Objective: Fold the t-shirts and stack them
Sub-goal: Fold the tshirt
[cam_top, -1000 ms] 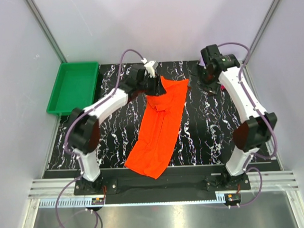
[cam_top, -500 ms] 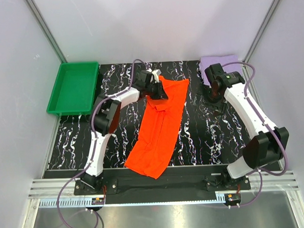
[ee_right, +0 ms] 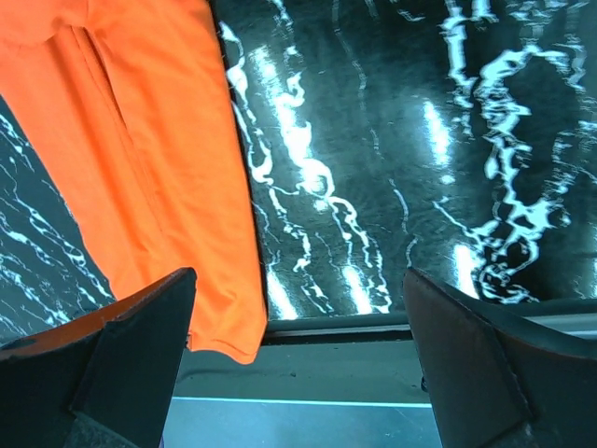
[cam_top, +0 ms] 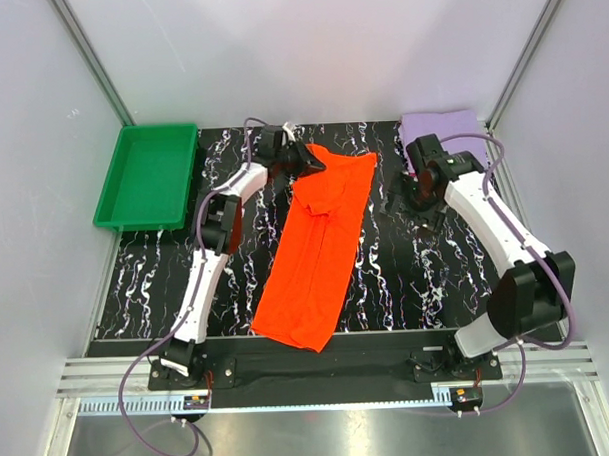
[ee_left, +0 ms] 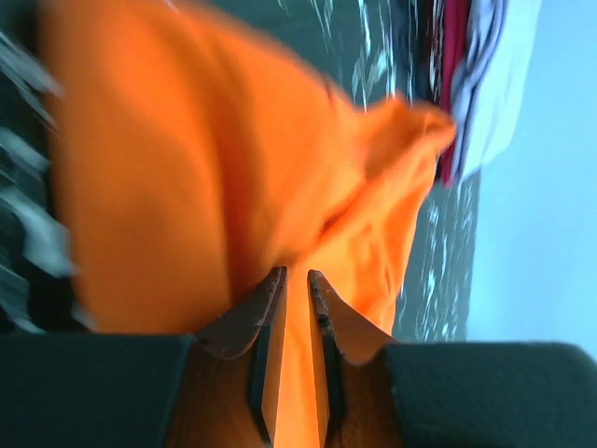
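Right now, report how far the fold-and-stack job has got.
Done: the pale lavender cloth t-shirt lies folded at the far right corner of the black marbled table. In hand: the left gripper is shut on the bright orange-red t-shirt, a long strip; the right gripper is open, empty. Left: finishing that fold and stacking it.

table (cam_top: 426,274): black marble | orange t-shirt (cam_top: 320,247) centre | lavender t-shirt (cam_top: 446,123) far-right

The large t-shirt (cam_top: 320,242) lies in the middle; tray (cam_top: 148,178) to its left, folded t-shirt (cam_top: 443,125) (back corner) right.
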